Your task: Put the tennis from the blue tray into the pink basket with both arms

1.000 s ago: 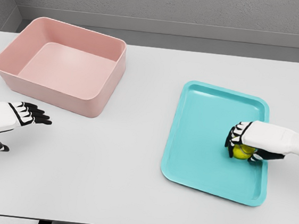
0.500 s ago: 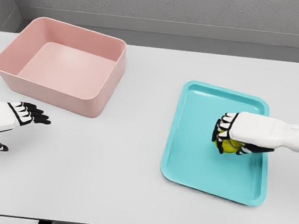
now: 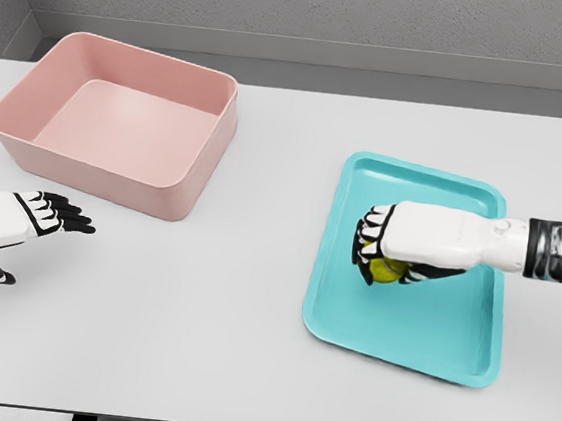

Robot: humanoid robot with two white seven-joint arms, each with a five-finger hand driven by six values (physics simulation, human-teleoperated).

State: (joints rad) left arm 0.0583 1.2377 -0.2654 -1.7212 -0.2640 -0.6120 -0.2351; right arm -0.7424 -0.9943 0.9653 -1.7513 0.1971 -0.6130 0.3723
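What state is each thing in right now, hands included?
tennis ball: gripped, over the tray's left part
right hand: fingers curled around the ball
left hand: open, holding nothing, hovering at the table's left edge
blue tray: flat on the table, nothing else in it
pink basket: upright, empty
table: bears basket and tray

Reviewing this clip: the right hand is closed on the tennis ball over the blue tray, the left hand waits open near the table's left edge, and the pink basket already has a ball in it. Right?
Not quite. The head view shows the pink basket with nothing inside. The rest holds: the right hand grips the tennis ball over the blue tray, and the left hand waits open at the left.
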